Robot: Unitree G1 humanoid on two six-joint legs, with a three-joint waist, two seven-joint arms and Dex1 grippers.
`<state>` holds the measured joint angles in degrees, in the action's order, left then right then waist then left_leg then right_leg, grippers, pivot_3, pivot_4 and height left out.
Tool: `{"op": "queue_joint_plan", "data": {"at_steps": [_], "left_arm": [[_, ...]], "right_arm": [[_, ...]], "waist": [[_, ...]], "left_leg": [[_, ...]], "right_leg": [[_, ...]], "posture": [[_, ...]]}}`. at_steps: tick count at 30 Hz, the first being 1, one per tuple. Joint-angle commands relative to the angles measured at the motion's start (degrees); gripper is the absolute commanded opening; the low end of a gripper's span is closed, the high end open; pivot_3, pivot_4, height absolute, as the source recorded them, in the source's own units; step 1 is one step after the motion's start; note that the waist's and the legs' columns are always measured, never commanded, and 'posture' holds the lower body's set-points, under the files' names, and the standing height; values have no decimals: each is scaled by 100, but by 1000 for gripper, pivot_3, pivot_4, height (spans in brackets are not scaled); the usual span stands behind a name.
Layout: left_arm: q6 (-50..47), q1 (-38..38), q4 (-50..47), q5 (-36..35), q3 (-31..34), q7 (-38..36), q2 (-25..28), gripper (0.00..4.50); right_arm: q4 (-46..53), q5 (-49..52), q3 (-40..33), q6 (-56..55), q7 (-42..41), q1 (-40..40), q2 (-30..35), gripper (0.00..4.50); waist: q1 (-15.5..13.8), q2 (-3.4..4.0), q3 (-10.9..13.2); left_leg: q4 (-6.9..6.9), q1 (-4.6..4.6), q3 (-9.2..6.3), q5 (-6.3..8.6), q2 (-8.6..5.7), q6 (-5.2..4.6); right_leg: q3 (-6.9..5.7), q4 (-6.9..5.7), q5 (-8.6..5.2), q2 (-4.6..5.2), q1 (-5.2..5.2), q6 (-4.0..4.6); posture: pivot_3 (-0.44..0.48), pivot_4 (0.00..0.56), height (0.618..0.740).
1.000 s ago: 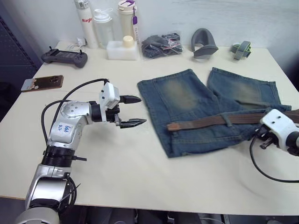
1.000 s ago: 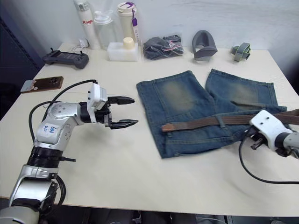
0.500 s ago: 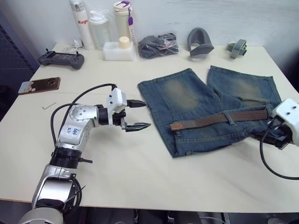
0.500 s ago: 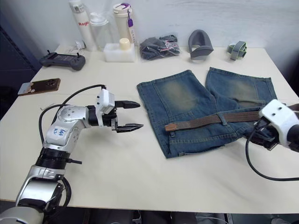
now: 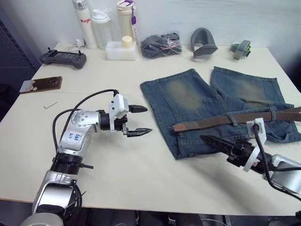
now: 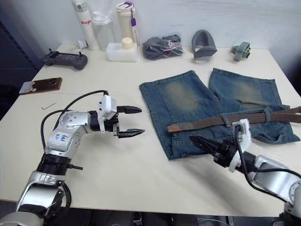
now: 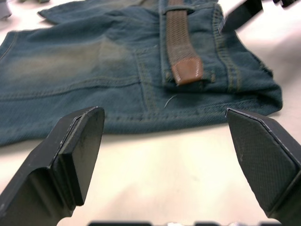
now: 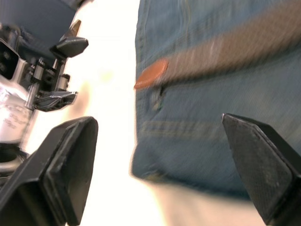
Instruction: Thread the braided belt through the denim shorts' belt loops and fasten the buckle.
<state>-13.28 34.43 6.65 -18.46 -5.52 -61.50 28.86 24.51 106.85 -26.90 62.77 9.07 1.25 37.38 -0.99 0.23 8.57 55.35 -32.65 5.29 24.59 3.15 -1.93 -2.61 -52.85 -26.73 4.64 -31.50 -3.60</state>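
Left eye view: right gripper [image 5: 212,141] wide open, empty, near the braided belt [image 5: 221,121] tip on the denim shorts [image 5: 197,101]; left gripper [image 5: 141,120] open, empty. Threading stage; next, probably grasp the tip.

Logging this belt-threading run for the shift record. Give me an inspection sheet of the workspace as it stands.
Surface: cream table, bare in front.
Job's things: denim shorts lie flat; braided belt lies along the waistband under at least one belt loop, tapered tip at the waistband's left end; buckle not seen.
Clutter: three bottles, white container, dark fabric bundle, grey holder, strap roll, controller, phone, small hex key.
Grippers: left gripper open, empty, left of the shorts; right gripper open, empty, over the shorts' near edge.
Cables: black cable on each arm.
Surroundings: pale wall behind.
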Motion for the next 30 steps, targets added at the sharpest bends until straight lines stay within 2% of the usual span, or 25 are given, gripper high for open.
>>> {"op": "queue_joint_plan", "data": {"at_steps": [1, 8, 11, 22, 26, 29, 30], "left_arm": [[17, -56, -306, -1, 27, 69, -5, 4500], [293, -115, -267, 299, -16, 191, 70, 4500], [741, -103, -47, 738, -138, 202, 261, 4500], [641, -217, -108, 532, 108, 292, 308, 4500], [399, -253, -226, 313, 201, 273, 288, 4500], [245, -239, -266, 197, 250, 253, 295, 4500], [175, -237, -285, 148, 264, 236, 301, 4500]], "right_arm": [[-14, 615, 232, -867, 724, -42, -112, 4466], [-380, 615, 771, -1501, 1251, -491, -655, 4466], [-612, 615, 967, -1565, 1449, -638, -754, 4466], [-1071, 613, 1212, -1905, 1647, -1272, -1217, 4466], [-1094, 510, 1372, -1963, 1628, -1329, -1326, 3282], [-1054, 444, 1402, -1993, 1615, -1345, -1310, 1854], [-1025, 437, 1367, -2017, 1611, -1350, -1278, 1501]], "waist": [[48, 0, 0], [112, 1, 0], [109, 1, 0], [111, 1, 0], [113, 1, 0], [114, 1, 0], [111, 1, 0]], "left_leg": [[0, 1, 1, 0, 0, -1], [-11, 11, 1, -3, 4, 2], [-12, 11, 0, -5, 5, 3], [-12, 10, 0, -4, 5, 3], [-14, 10, 0, -5, 7, 3], [-14, 10, 0, -5, 7, 3], [-14, 10, 0, -5, 7, 3]], "right_leg": [[1, 0, 1, -3, 0, -2], [3, -2, 2, -15, 2, -5], [1, -3, 2, -14, 0, -4], [2, -3, 1, -12, 0, -2], [1, -4, 0, -13, -1, -1], [1, -4, 0, -12, -2, -1], [1, -4, 0, -12, -2, -1]], "posture": [[0, 150, 649], [0, 150, 649], [0, 150, 649], [0, 150, 649], [0, 150, 649], [0, 150, 649], [0, 150, 649]]}}
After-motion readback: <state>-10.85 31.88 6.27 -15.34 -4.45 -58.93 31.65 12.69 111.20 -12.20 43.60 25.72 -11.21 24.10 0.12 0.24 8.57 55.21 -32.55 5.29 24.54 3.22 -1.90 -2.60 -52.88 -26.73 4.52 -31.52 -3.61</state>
